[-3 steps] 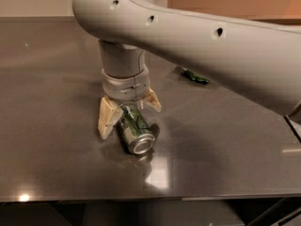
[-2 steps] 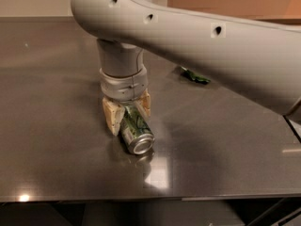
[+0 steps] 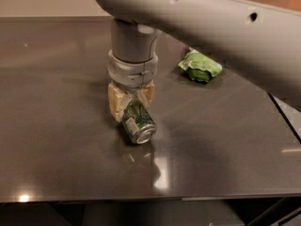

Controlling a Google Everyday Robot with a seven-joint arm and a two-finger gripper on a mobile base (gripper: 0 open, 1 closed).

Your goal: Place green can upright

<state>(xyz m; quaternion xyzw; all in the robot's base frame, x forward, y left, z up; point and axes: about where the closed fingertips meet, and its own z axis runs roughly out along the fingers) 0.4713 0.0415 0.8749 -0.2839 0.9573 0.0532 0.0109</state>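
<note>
Your gripper pinches the green can, which is tilted just above mid-table, silver end toward the front edge. You have open table left and in front; a crumpled green bag sits well apart, back right.

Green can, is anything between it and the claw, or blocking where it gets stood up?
Nothing visible does. The claw straddles the small green and white aluminium drink can, which is tilted just above the dark table, with the fingers against its sides. The crumpled light green snack bag lies apart, farther back.
</note>
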